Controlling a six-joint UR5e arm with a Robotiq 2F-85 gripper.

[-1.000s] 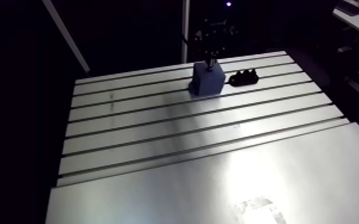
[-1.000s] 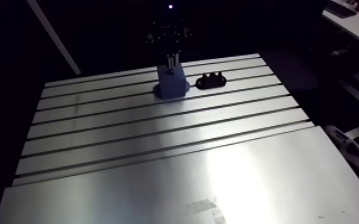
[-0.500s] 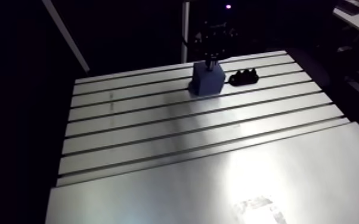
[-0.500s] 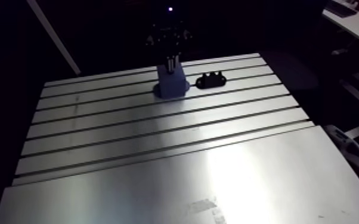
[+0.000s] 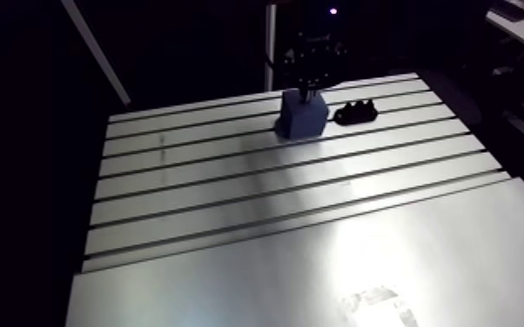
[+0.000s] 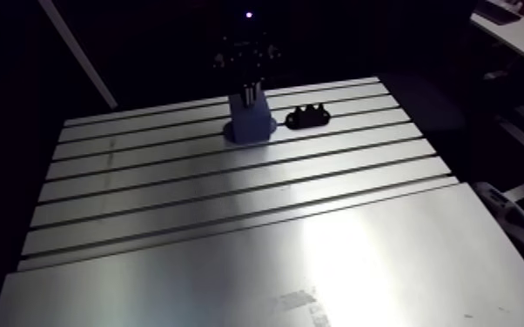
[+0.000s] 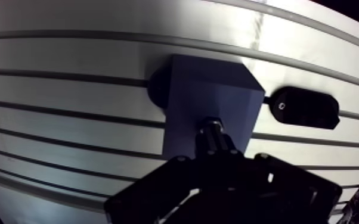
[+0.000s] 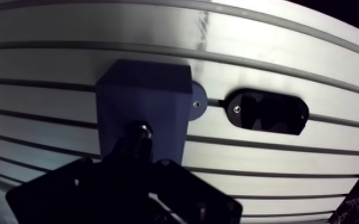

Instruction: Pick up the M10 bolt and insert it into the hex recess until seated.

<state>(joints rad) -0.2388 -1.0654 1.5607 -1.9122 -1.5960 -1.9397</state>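
Over blue block (image 7: 209, 89), M10 bolt (image 7: 213, 128) clamped between gripper (image 7: 216, 152) jaws.

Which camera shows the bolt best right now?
The wrist view: the bolt sticks out of the gripper, over the top of the blue block, its end plain to see. The arm view shows it only as a tiny pale sliver under the dark gripper, above the block.

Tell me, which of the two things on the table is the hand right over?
The tall blue block: the hand sits directly above its top face. The low black piece lies beside the block, not under the hand.
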